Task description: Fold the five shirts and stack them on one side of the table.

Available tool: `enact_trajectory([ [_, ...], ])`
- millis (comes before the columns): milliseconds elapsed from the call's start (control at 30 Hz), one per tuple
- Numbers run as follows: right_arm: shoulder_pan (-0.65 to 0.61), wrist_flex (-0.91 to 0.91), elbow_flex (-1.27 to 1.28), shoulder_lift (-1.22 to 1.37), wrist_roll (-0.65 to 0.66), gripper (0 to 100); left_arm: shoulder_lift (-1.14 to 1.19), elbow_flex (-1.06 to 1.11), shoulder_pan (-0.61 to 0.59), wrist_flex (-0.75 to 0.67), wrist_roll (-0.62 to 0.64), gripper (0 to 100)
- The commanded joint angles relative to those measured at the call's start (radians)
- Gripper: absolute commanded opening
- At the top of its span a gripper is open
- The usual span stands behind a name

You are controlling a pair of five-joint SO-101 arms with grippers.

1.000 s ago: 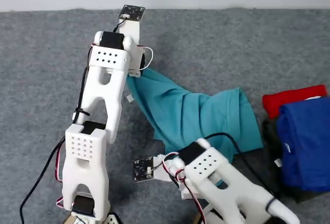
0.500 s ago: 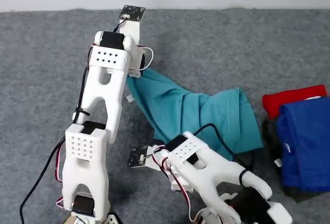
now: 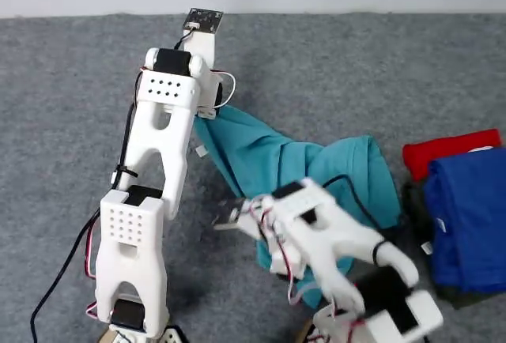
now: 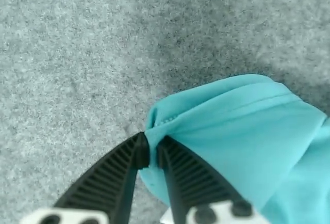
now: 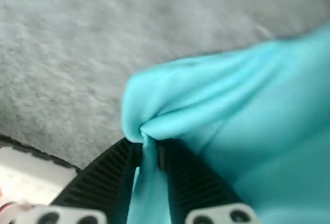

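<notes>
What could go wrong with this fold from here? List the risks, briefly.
1. Slip: the left jaws and the right jaws each pinch just a thin fold at the edge of the teal shirt; a pull may tug the cloth free.
2. Bunching: the shirt lies rumpled between the two arms, so the fold may come out crooked.
3. Stack: the blue shirt and red shirt lie close beside the right arm; a wide swing might disturb them.

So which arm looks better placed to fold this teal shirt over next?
Probably right: the right gripper is shut on the teal shirt's near corner; the left gripper, arm stretched far out, pinches the far corner and suits anchoring.
</notes>
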Motion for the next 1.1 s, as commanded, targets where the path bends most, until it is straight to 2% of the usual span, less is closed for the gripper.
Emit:
enact_trajectory([
  [0, 0.153, 0.09, -0.166, -0.091, 0.005, 1.0, -0.023, -0.022, -0.04, 0.025, -0.009, 1],
  [200, 0.303, 0.051, -0.41, -0.251, -0.129, 1.0, -0.08, -0.157, -0.133, 0.11, -0.008, 1],
  [433, 0.317, -0.073, -0.529, -0.358, -0.207, 1.0, -0.184, -0.133, -0.146, 0.11, -0.008, 1],
  [600, 0.318, -0.275, -0.532, -0.377, -0.236, 1.0, -0.199, -0.134, -0.14, 0.104, -0.008, 1],
  [800, 0.346, -0.549, -0.534, -0.3, -0.305, 1.0, -0.196, -0.133, -0.14, 0.023, -0.003, 1],
  [900, 0.387, -0.694, -0.559, -0.231, -0.339, 1.0, -0.199, -0.134, -0.141, -0.063, -0.003, 1],
  [1067, 0.432, -0.713, -0.787, -0.101, -0.344, 1.0, -0.209, -0.142, -0.143, -0.222, -0.003, 1],
])
